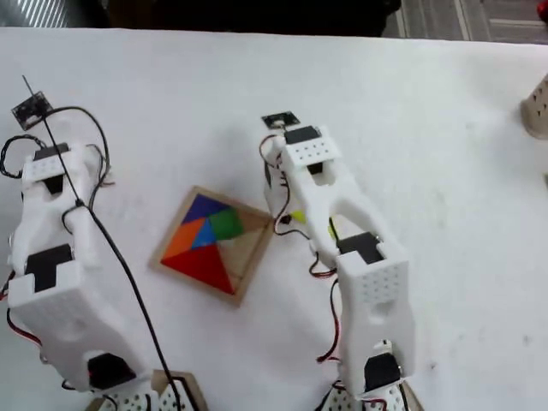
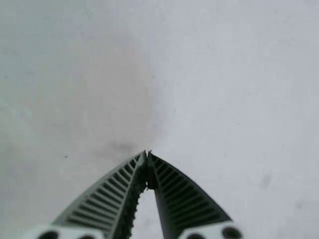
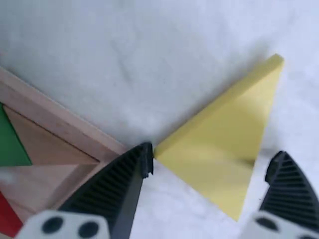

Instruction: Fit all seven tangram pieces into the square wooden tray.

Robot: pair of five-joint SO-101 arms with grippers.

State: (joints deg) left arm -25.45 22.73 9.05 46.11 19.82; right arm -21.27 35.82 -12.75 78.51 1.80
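The square wooden tray (image 1: 247, 244) lies turned like a diamond between the two arms. Blue (image 1: 204, 207), green (image 1: 226, 223), orange (image 1: 181, 240) and red (image 1: 205, 265) pieces sit in it, with bare wood on its right side. A yellow triangle (image 3: 224, 144) lies flat on the white table just outside the tray's edge (image 3: 55, 127). My right gripper (image 3: 212, 164) is open and straddles it, one fingertip (image 3: 142, 159) at its corner. From above, the yellow triangle (image 1: 297, 217) peeks out under the right arm (image 1: 342, 223). My left gripper (image 2: 148, 155) is shut on nothing over bare table.
The left arm (image 1: 51, 248) stands left of the tray with a black cable (image 1: 120, 265) trailing along it. A beige perforated object (image 1: 536, 107) sits at the far right edge. Open white table stretches behind the tray.
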